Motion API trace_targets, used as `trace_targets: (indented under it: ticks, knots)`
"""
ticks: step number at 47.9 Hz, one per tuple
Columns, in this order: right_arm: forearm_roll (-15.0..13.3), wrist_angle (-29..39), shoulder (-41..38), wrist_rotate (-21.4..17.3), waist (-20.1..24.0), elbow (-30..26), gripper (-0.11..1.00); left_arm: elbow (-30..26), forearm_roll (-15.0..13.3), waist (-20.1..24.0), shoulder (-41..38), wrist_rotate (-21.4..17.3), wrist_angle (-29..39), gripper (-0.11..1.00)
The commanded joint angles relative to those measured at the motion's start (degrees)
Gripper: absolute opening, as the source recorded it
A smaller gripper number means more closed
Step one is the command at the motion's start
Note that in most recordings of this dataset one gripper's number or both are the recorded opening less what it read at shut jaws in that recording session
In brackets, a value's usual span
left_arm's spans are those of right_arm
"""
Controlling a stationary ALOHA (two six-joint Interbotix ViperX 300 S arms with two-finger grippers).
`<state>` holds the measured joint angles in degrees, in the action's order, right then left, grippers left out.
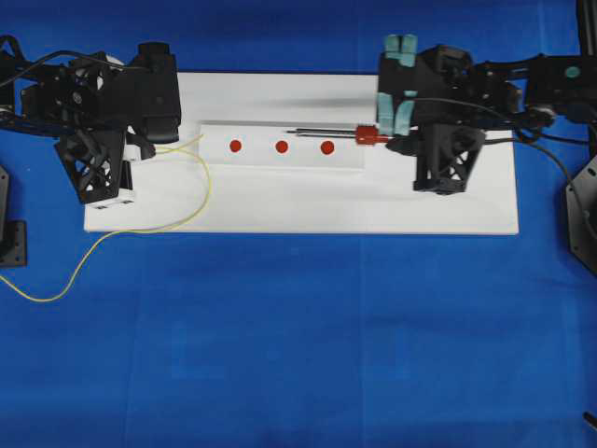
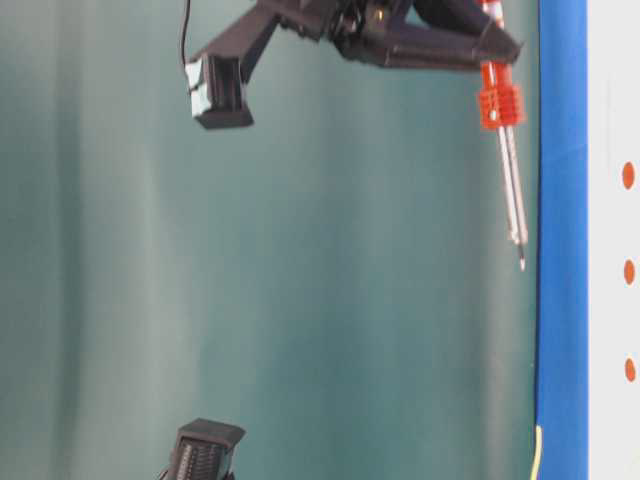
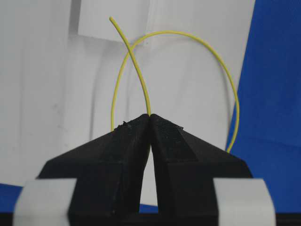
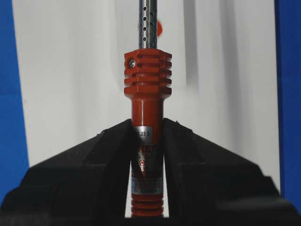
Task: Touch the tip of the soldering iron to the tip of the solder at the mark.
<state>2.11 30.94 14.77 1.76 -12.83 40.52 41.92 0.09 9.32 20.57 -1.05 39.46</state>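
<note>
done: my right gripper (image 4: 146,136) clamps the soldering iron (image 4: 146,84), my left gripper (image 3: 149,117) pinches the solder (image 3: 136,70) | left: tips well apart, iron tip beyond the nearest red mark (image 1: 326,147), none touched yet

Soldering iron (image 1: 340,134) lies right of the solder (image 1: 191,177), both over the board (image 1: 298,210).

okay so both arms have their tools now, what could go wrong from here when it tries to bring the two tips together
1. The solder is thin and curved beyond the left gripper, so its free tip may flex or point away from the red marks.
2. The soldering iron sticks far out of the right gripper; a small wrist error could swing its tip wide.
3. The solder's trailing loop lies across the white board and might snag or drag.
</note>
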Motion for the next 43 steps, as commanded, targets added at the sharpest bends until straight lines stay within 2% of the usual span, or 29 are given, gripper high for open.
trace_targets:
  ticks: [1, 12, 31, 43]
  knots:
    - [-0.1, -0.4, 2.2, -0.1, 0.0, 0.0, 0.06, -1.1, 0.1, 0.0, 0.4, 0.1, -0.4, 0.02]
    - [-0.5, -0.4, 2.1, -0.1, 0.0, 0.0, 0.06, -4.1, 0.1, 0.0, -2.3, 0.1, -0.7, 0.02]
    - [-1.2, -0.4, 2.0, -0.1, 0.0, 0.1, 0.06, -16.1, 0.1, -0.1, -17.5, -0.4, -1.1, 0.02]
    - [-1.2, -0.3, 2.1, -0.1, -0.1, 0.3, 0.06, -18.6, 0.2, -0.1, -22.1, -0.4, -1.6, 0.02]
